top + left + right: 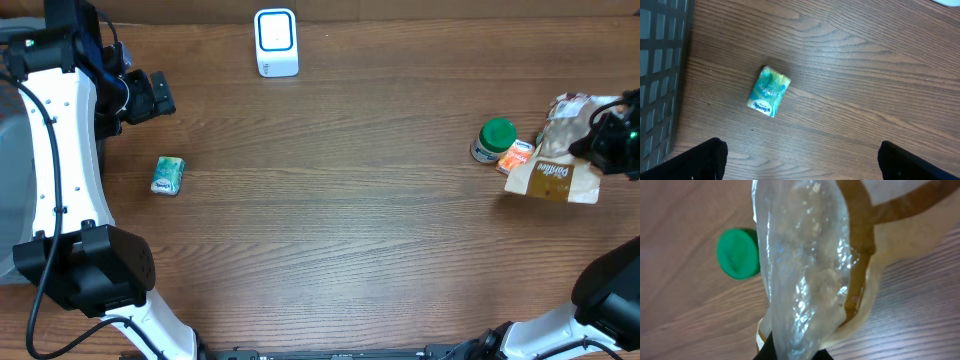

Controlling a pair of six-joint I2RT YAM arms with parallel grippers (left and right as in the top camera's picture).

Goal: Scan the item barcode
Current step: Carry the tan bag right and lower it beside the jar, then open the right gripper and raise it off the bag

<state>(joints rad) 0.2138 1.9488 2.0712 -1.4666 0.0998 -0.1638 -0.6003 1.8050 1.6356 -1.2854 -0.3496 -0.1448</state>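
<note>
My right end effector [792, 352] was clenched on the clear film end of the bag [553, 172], near the desk's [350, 230] right edge. I judged the bag light, soft and slippery, likely to sag and twist, so a pinch on its stiffer brown printed panel would hold it steadier. My left end effector [802, 162] hung released. I counted 1 bag, 1 green-lidded jar [494, 139] and 1 orange packet [516, 157] just beside it, 1 tissue pack [168, 176] near the left edge, and 1 scanner [276, 42].
</note>
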